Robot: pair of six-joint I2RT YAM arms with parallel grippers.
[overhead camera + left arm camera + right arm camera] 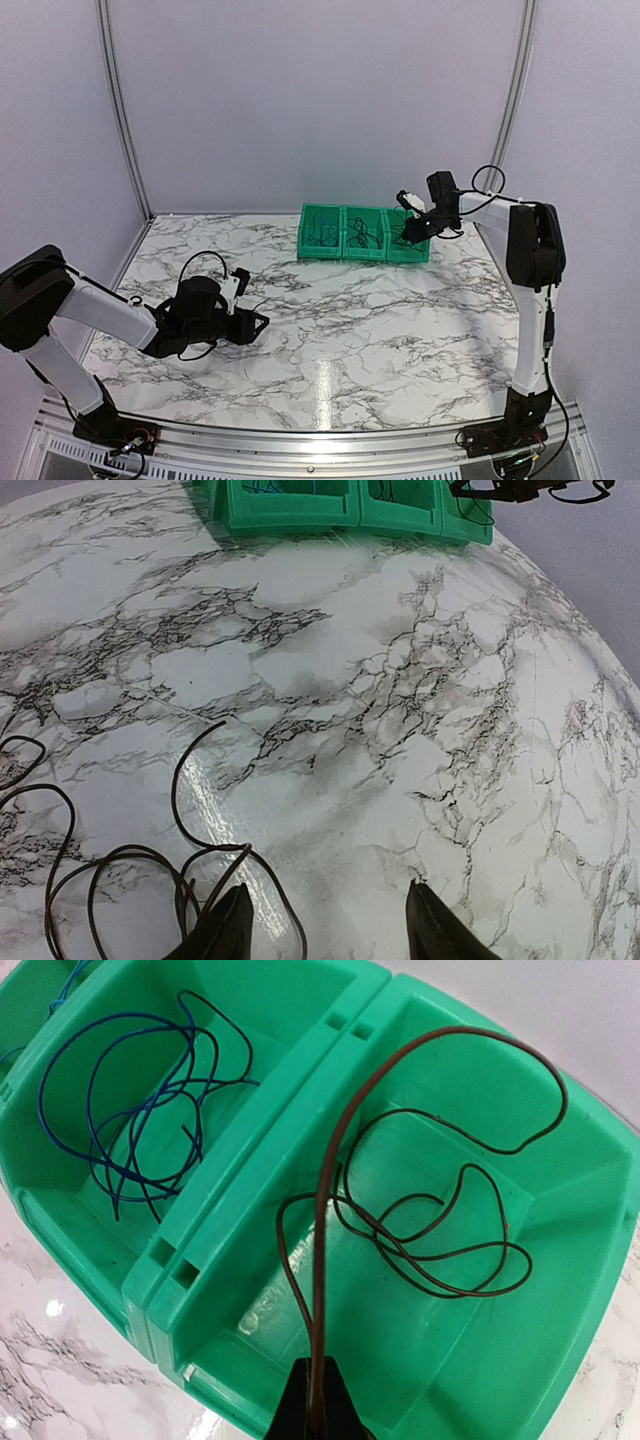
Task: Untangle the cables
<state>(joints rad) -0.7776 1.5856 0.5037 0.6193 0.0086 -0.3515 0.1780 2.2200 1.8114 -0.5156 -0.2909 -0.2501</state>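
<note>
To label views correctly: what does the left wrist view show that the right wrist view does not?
Only left wrist: a thin dark wire looped on the white marble table by the open left tool. Only right wrist: the green plastic bins' floors, a thin blue wire in one, a thin brown wire in the next, pinched by the shut right tool. Both: bins, table.

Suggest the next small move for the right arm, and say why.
Probably open the right end effector to release the brown cable. It is shut on a strand of it directly over the green bin, where the rest of that cable already lies coiled, apart from the blue cable next door.
</note>
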